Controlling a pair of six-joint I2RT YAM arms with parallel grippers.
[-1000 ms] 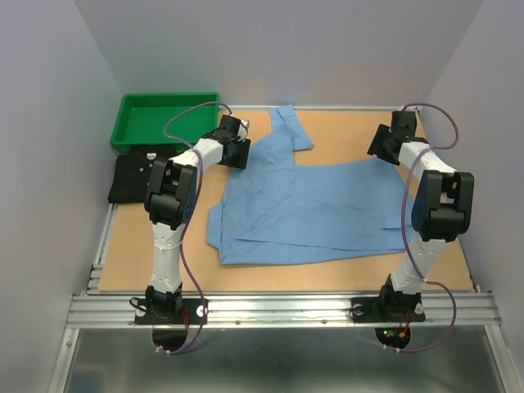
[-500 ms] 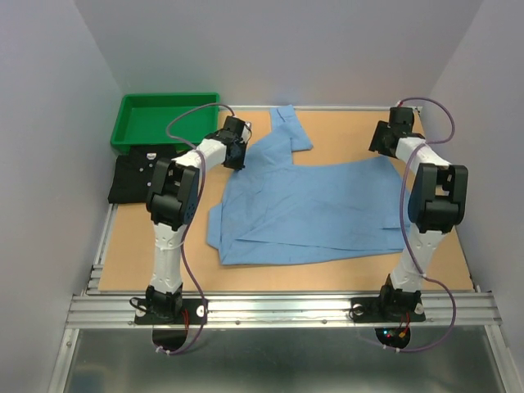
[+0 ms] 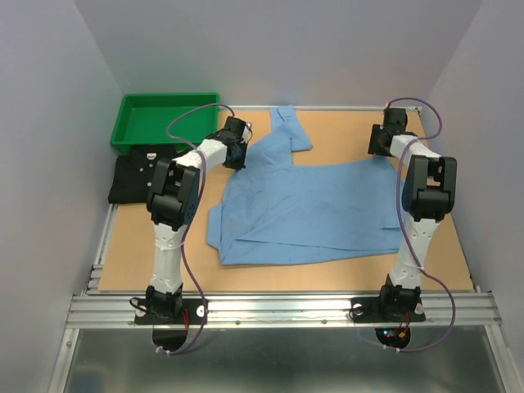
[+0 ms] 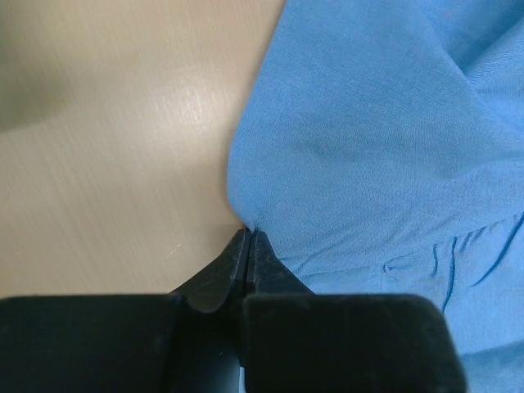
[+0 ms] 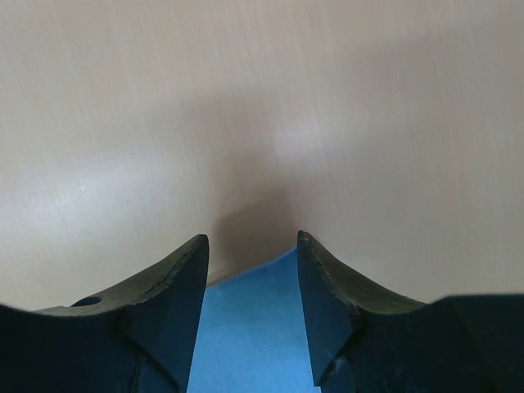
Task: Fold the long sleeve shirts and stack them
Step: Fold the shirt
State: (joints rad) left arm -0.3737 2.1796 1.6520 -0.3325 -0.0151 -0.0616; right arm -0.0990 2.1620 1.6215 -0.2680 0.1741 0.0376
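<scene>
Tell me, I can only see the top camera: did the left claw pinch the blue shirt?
Observer: Yes. In the left wrist view the left gripper has its fingers pressed together on the edge of the blue shirt.
Operator: And the right claw?
Observer: The right gripper is open, with a corner of the shirt lying between its fingers, not yet pinched.
Operator: What's past it?
Observer: Only the table shows beyond its fingertips.

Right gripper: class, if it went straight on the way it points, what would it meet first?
Probably the light blue cloth shirt, whose edge sits inside the open right gripper; depth is unclear.
</scene>
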